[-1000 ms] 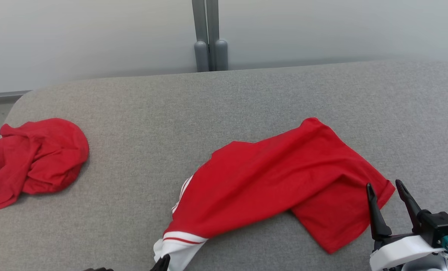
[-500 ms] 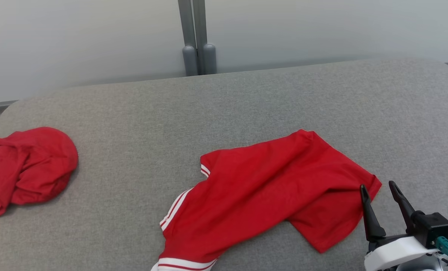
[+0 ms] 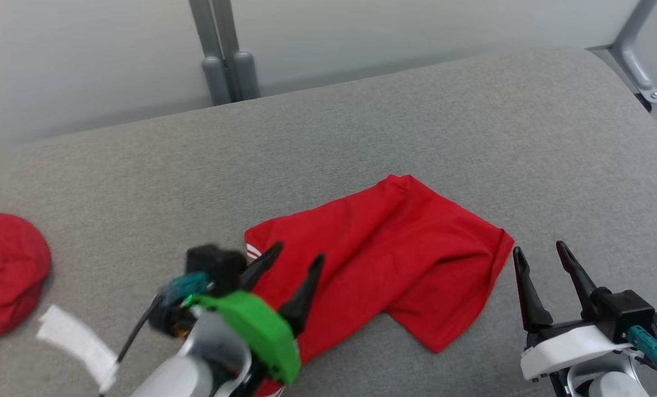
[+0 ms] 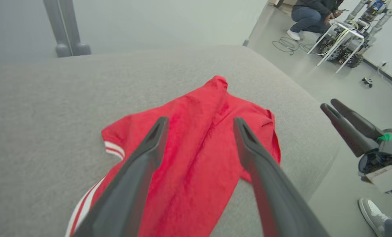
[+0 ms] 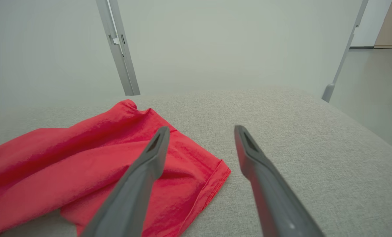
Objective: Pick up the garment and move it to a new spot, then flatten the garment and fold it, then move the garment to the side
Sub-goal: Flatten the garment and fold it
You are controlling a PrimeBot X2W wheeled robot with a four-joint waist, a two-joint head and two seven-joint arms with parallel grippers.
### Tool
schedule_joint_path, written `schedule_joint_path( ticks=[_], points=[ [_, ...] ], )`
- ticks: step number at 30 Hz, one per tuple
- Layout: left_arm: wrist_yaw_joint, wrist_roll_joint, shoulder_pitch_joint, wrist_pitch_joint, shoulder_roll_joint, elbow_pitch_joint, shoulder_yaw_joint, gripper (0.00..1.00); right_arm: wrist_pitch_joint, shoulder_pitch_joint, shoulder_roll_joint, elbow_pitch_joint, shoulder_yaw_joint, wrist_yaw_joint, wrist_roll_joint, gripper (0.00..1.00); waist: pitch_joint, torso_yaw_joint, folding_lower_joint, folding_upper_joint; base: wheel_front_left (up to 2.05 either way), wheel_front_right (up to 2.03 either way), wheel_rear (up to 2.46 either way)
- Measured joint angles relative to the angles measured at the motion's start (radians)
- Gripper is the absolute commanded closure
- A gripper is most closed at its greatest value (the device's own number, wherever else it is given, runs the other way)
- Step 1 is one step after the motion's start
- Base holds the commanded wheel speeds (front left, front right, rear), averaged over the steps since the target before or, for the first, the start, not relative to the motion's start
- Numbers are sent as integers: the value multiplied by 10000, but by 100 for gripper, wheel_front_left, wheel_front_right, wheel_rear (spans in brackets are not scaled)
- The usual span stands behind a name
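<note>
Nearest the head camera, the left tool (image 3: 299, 252) is seen blurred at the lower left. Its two dark fingers are spread wide and nothing is held between them. It is positioned over the near left part of the garment (image 3: 394, 248); whether the fingertips touch the cloth cannot be told. A blurred white strip (image 3: 77, 347) is seen just left of that arm. At the lower right, the right tool (image 3: 539, 247) is likewise held open and empty, its fingers pointed up the view just beside the garment's right corner.

The garment, red with white-striped trim at its near left edge, is laid rumpled on the grey fabric-covered worktop (image 3: 361, 138), between the two tools. A long crease is seen running away along it in the left wrist view. In the right wrist view its stitched hem corner is shown lying flat on the fabric.

Further left and well apart, a second red garment (image 3: 5, 270) is bunched on the worktop and cut off by the frame. Beyond the far edge, a pair of grey posts (image 3: 223, 60) is set against a pale wall (image 3: 416, 27), and an angled grey strut (image 3: 631, 49) is seen at the far right.

In the left wrist view, a foot (image 4: 373, 210) in a grey shoe is placed on the floor beside the worktop. Farthest off, a crouching person (image 4: 311, 14) is seen next to a wheeled machine (image 4: 344, 42).
</note>
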Motion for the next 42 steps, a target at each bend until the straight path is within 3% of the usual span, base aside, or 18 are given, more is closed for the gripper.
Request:
schedule_joint_path(
  ticks=[3, 8, 15, 19, 20, 25, 27, 33, 42],
  points=[
    [-405, 326, -1754, 500, -1058, 1787, -646, 0, 0, -165, 54, 36, 21, 0, 31, 0, 190, -362, 0, 0, 0, 0, 0],
    [-604, 928, -3571, 635, -2038, 4650, -1076, 0, 0, -372, 165, 146, 119, 0, 105, 0, 468, -967, 0, 0, 0, 0, 0],
    [-1210, 1035, -4709, 422, -2688, 7672, -1402, 0, 0, -475, 169, 201, 150, 0, 146, 0, 734, -1811, 0, 0, 0, 0, 0],
    [-1335, 1285, -5342, 228, -2846, 9170, -1668, 0, 0, -498, 173, 276, 222, 0, 174, 0, 839, -2145, 0, 0, 0, 0, 0],
    [-1331, 1438, -5469, 21, -2861, 9505, -1670, 100, 0, -528, 173, 295, 259, 0, 192, 0, 867, -2205, 0, 0, 0, 0, 0],
    [-1513, 1384, -5839, -1085, -2959, 10508, -1490, 100, 0, -636, 186, 322, 270, 0, 203, 0, 904, -2330, 0, 0, 0, 0, 0],
    [-1515, 1160, -5939, -2071, -3041, 10518, -1195, 100, 0, -609, 169, 318, 157, 0, 219, 0, 873, -2265, 0, 0, 0, 0, 0],
    [-897, 807, -6380, -4704, -3147, 10073, -142, 100, 0, -291, -13, 339, -44, 0, 217, 0, 674, -1860, 0, 0, 0, 0, 0],
    [-182, 938, -6820, -5127, -2274, 11520, 842, 100, 0, -719, -190, 311, 387, 0, 303, 0, 754, -1479, 0, 0, 0, 0, 0]
  ],
)
